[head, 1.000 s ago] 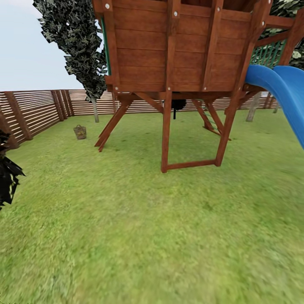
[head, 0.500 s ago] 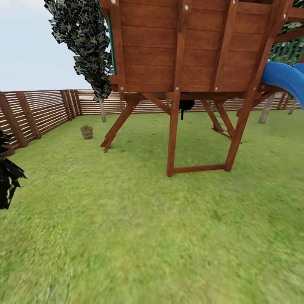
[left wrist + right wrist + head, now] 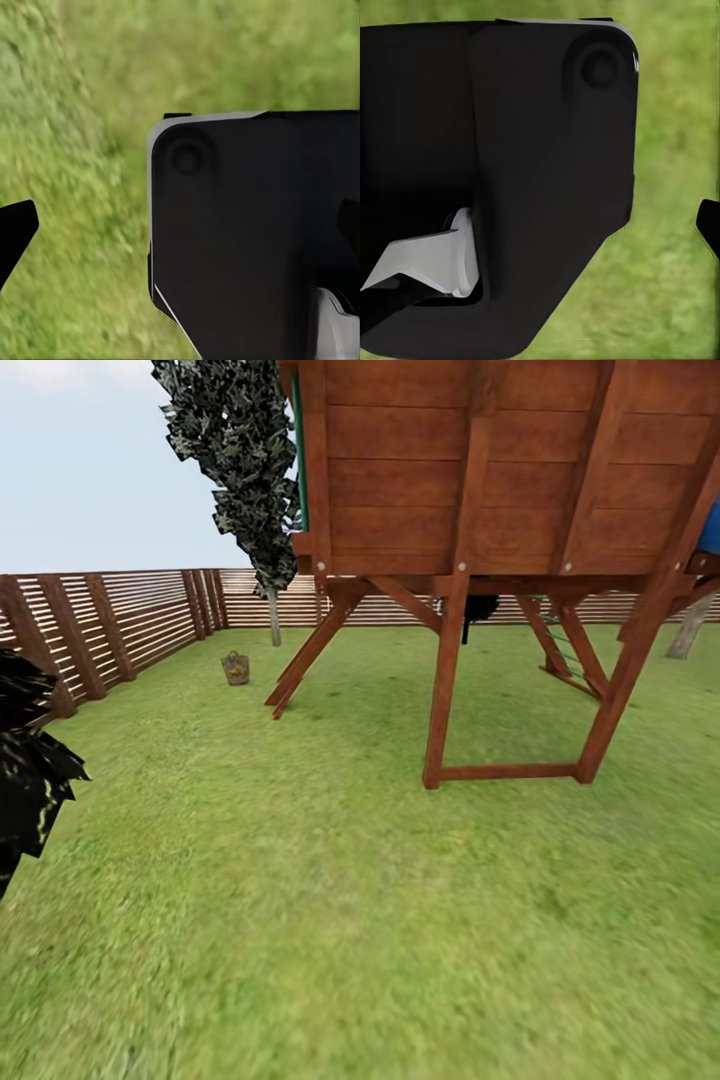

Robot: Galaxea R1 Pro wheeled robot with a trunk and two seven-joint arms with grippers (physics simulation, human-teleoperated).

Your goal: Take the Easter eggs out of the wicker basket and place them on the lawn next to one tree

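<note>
Head view shows the wicker basket (image 3: 235, 668) far off on the lawn (image 3: 330, 920), near the slatted fence (image 3: 110, 622), just beside the wooden playset (image 3: 480, 510) and a tree (image 3: 250, 470). Since a second ago the whole scene has slid rightward as the camera turned. Wrist views show dark housings over grass; whether the fingers are open or closed cannot be told.

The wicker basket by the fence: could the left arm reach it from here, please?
Probably not. The wicker basket sits far off across the lawn, near the tree, so the robot would likely have to drive closer first.
</note>
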